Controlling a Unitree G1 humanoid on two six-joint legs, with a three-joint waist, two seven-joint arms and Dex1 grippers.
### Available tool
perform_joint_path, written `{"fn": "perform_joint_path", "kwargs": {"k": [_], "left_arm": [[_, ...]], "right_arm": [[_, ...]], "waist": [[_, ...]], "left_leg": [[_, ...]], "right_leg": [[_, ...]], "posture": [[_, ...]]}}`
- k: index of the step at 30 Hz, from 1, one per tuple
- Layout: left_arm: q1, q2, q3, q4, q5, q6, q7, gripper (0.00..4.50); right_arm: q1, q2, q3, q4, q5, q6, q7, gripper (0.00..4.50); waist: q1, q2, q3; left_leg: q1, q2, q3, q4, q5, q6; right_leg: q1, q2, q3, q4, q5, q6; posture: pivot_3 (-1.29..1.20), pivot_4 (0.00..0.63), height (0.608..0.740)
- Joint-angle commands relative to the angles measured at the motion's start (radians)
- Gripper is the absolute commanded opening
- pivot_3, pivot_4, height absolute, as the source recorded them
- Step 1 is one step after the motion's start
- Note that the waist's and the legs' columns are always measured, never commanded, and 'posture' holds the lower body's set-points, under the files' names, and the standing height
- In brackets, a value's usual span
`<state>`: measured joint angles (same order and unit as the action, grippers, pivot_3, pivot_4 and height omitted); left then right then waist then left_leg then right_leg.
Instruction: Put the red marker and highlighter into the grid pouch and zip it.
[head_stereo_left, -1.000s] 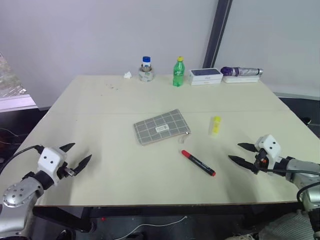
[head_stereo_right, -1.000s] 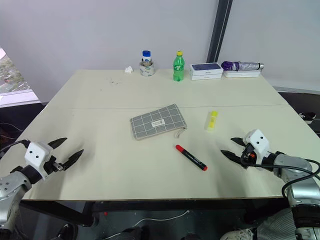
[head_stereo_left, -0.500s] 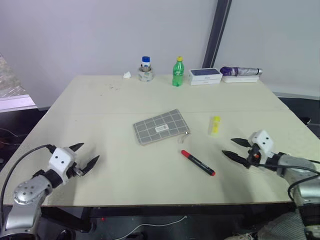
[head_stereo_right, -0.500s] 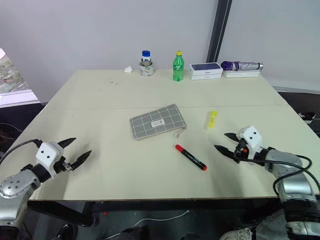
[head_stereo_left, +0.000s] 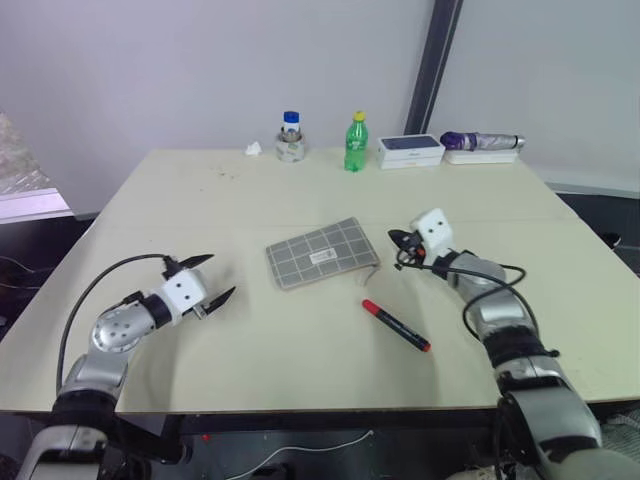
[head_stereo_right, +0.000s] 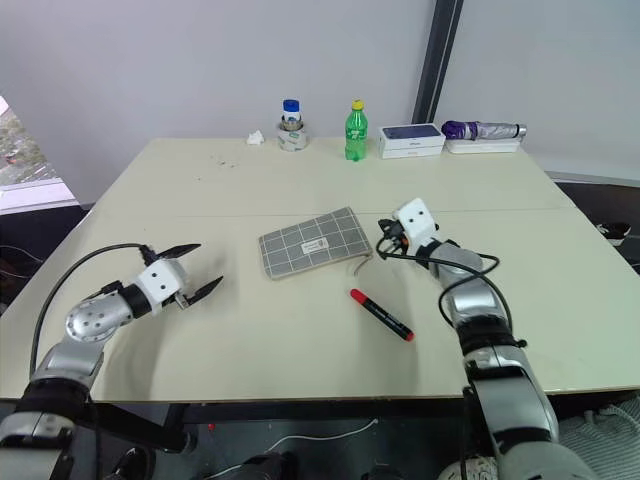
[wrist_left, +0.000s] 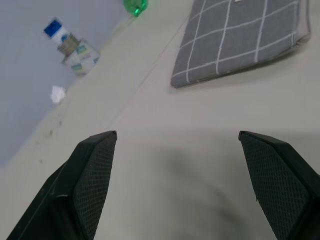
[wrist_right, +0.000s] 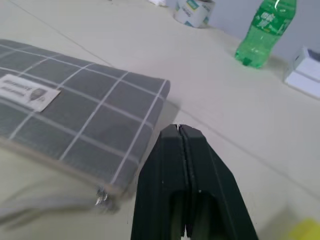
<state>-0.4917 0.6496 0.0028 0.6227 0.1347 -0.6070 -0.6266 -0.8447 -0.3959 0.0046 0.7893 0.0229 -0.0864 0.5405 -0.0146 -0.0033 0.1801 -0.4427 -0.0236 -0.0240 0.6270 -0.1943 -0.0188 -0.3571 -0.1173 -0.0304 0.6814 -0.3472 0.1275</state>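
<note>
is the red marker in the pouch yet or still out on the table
Still out. The red marker lies flat on the bare table, apart from the grid pouch, and neither gripper touches it.

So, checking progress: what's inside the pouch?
Can't tell; the pouch lies flat with its inside covered. The red marker lies on the table outside it.

Pouch (head_stereo_left: 320, 253) was grey w/ white grid & white label, marker (head_stereo_left: 396, 326) black w/ red cap, bottle (head_stereo_left: 356, 144) green w/ yellow cap, table (head_stereo_left: 250, 200) beige, grippers' fingers (wrist_left: 93, 175) black.
</note>
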Motion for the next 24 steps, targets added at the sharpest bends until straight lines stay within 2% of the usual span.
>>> {"fn": "perform_joint_path", "kwargs": {"k": [1,4,9,14,24], "left_arm": [[-0.087,0.0,-0.099,0.121,0.134,-0.154,0.058,4.13],[-0.143,-0.023,-0.162,0.211,0.169,-0.208,0.052,4.13],[-0.226,-0.046,-0.248,0.314,0.276,-0.273,0.134,4.13],[-0.299,-0.064,-0.314,0.394,0.357,-0.318,0.205,4.13],[-0.397,-0.172,-0.374,0.527,0.4,-0.285,0.27,4.13]], "right_arm": [[-0.108,0.04,0.05,0.167,-0.101,-0.061,-0.143,0.07],[-0.165,0.07,0.064,0.27,-0.128,-0.079,-0.188,0.07],[-0.21,0.077,0.127,0.363,-0.216,-0.106,-0.244,0.07],[-0.212,0.088,0.127,0.381,-0.22,-0.116,-0.231,0.07],[-0.203,0.091,0.127,0.375,-0.226,-0.126,-0.216,0.07]], "waist": [[-0.002,0.0,0.0],[-0.002,0.0,0.0],[0.003,0.0,0.0],[0.003,0.0,0.0],[0.005,0.0,0.0]], "left_leg": [[0.0,0.0,0.0,-0.001,0.0,-0.001],[0.0,0.0,0.001,-0.001,0.002,-0.004],[0.0,-0.001,0.001,-0.001,0.002,-0.003],[0.0,-0.001,0.0,0.0,0.001,0.0],[0.0,-0.002,-0.001,0.001,0.001,0.0]], "right_leg": [[-0.001,0.0,0.0,0.0,0.0,0.0],[-0.001,0.0,0.001,0.0,0.0,0.0],[-0.001,0.0,0.0,0.001,0.0,0.0],[-0.001,0.0,0.0,0.002,0.0,0.0],[0.0,0.0,0.0,0.003,0.0,0.0]], "posture": [[0.0,0.15,0.74],[0.0,0.15,0.74],[0.0,0.15,0.74],[0.0,0.15,0.74],[0.0,0.15,0.74]]}}
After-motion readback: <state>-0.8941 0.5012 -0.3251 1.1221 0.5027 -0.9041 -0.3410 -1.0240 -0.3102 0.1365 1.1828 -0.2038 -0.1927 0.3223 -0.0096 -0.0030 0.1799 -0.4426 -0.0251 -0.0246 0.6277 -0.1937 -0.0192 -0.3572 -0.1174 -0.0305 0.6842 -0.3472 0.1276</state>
